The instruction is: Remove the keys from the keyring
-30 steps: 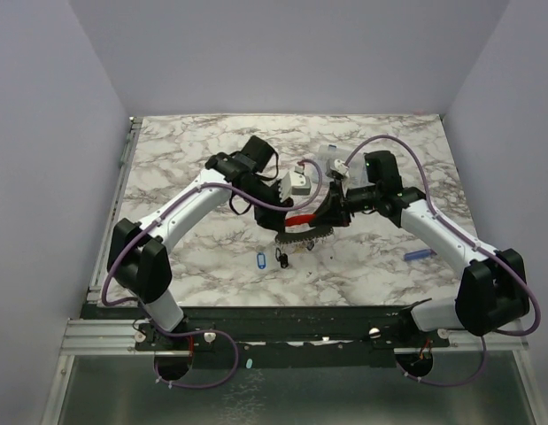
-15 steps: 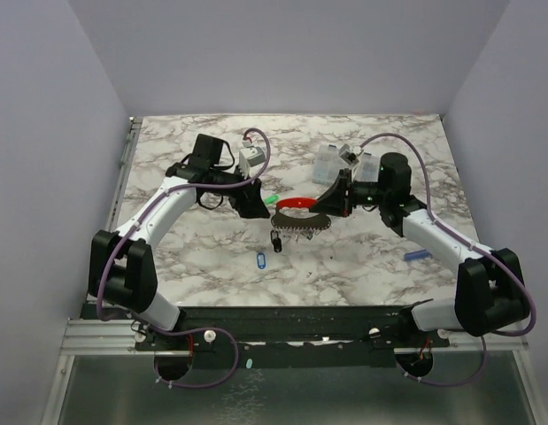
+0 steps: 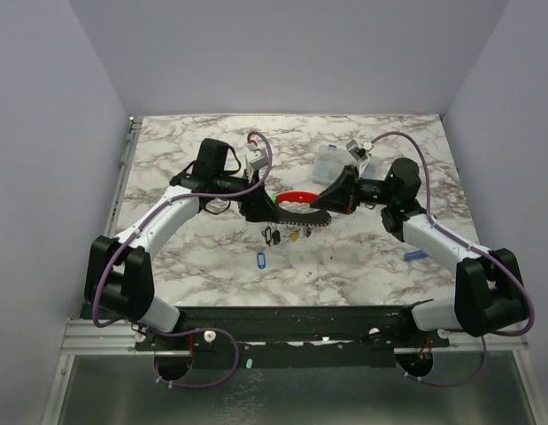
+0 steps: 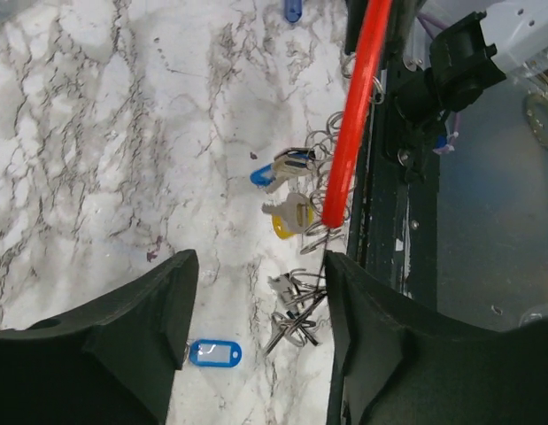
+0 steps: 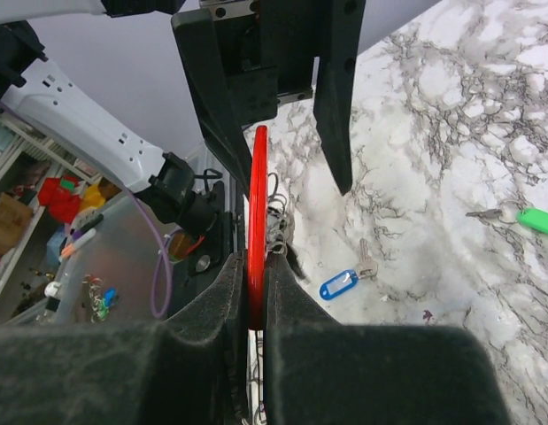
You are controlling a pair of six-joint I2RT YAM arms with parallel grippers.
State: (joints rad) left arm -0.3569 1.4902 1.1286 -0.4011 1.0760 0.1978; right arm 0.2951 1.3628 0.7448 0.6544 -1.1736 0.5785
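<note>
My right gripper (image 3: 331, 202) is shut on a red hoop (image 3: 296, 196), held edge-on between its jaws in the right wrist view (image 5: 255, 221). Several thin wire keyrings (image 4: 322, 155) are threaded on the hoop, and keys hang from them: a yellow-tagged one (image 4: 291, 217), a blue-tagged one (image 4: 274, 170) and a bare bunch (image 4: 296, 314). My left gripper (image 3: 256, 211) is open just left of the hoop, its jaws either side of the hanging bunch (image 4: 260, 266). A blue-tagged key (image 3: 261, 260) lies on the table, also in the right wrist view (image 5: 340, 283). A green-tagged key (image 5: 535, 220) lies apart.
A clear compartment box (image 3: 331, 164) stands behind the right gripper. A blue pen-like stick (image 3: 418, 255) lies at the right front. The table's dark front rail (image 4: 389, 204) runs close under the hanging keys in the left wrist view.
My left gripper has moved right and slightly nearer, up to the red hoop. The right gripper has shifted the hoop a little, and the hanging keys now spread out below it.
</note>
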